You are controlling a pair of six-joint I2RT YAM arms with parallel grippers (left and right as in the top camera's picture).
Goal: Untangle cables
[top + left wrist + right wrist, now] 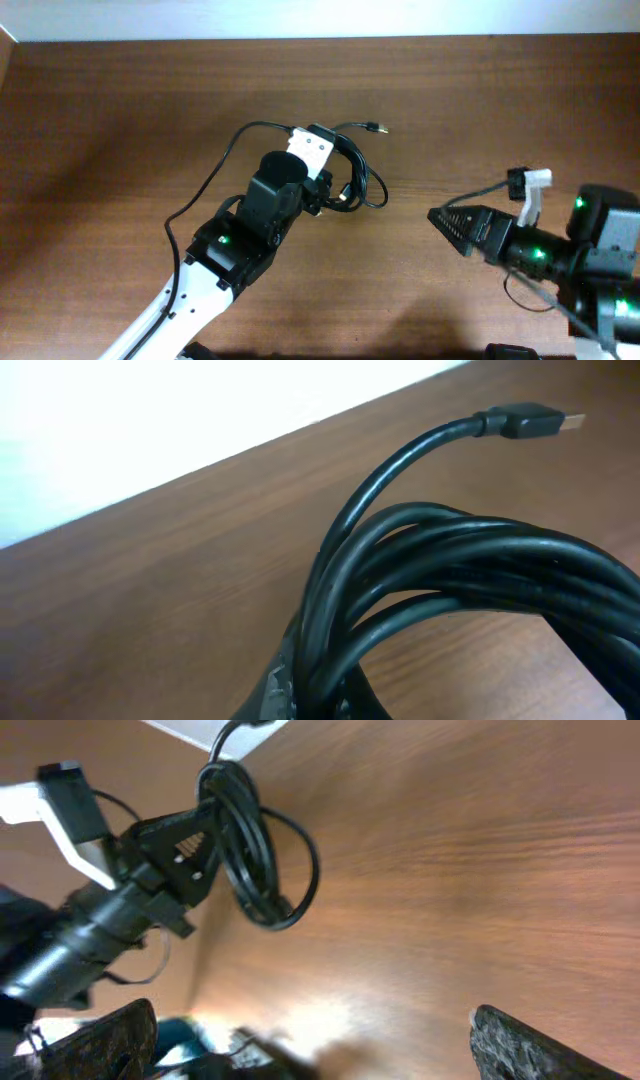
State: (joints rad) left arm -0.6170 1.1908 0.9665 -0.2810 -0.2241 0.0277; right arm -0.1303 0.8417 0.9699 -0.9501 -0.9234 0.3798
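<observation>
Brown wooden table (120,100), left hand (332,190) clenched on coiled cables (362,185), right hand (450,222) spread wide, well apart.

Brown wooden table (120,100), white wall (150,410) behind its far edge

Your left-wrist view: cables (470,560) run off right, bottom edges. Right fingers (525,1045) cropped at bottom. Overhead, crossings too small.

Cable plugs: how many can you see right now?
1. The plug ends the free strand arching out of the coiled cables that the left hand grips. Other plugs may be hidden inside the coil or under the hand.
</observation>
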